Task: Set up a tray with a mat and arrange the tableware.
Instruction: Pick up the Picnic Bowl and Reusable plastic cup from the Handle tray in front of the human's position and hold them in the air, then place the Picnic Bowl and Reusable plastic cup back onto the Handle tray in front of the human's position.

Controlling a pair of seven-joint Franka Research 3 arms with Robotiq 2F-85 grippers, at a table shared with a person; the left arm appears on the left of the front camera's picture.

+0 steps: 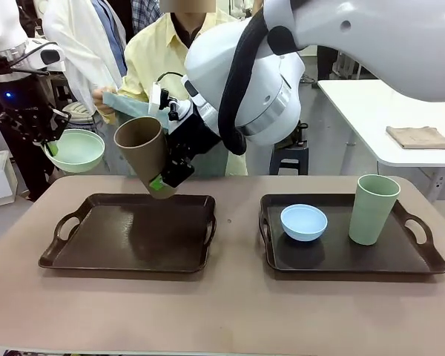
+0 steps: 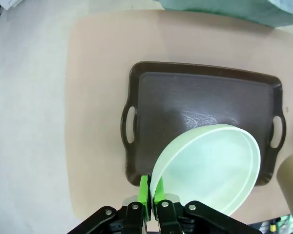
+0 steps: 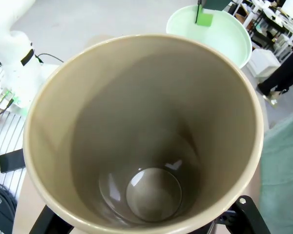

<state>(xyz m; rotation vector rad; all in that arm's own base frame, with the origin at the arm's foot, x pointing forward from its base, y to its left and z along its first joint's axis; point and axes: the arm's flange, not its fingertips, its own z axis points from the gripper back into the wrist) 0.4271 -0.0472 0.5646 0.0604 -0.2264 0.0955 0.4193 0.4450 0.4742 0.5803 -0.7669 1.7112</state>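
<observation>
The worktop (image 1: 230, 311) was a rounded beige surface carrying two dark trays side by side, with a person (image 1: 159, 59) standing at its far edge. The right tray (image 1: 334, 256) was set with tableware: the light blue bowl (image 1: 304, 221) lay in its left half and the pale green cup (image 1: 373, 211) stood upright in its right half, apart from the bowl; I saw no mat under them. The left tray (image 1: 126, 237) was bare. The person held a folded teal cloth (image 1: 133, 107), which I judged to be the mat, above the far side of the worktop and not yet laid down. I therefore rated the task as roughly half complete: the left tray had yet to receive its mat, bowl and cup. My left claw (image 1: 52, 148) was raised off the left end of the worktop, pointing down, its pads pinched tight on the rim of the mint green bowl (image 1: 76, 150), which hung tilted in the air above and beside the left tray. My right arm reached across the middle, and my right claw (image 1: 163, 182) gripped the brown cup (image 1: 142, 152) near its base, jaws set wide around it. The cup was tilted, mouth up and leftward, and hung above the far edge of the left tray without touching it.
</observation>
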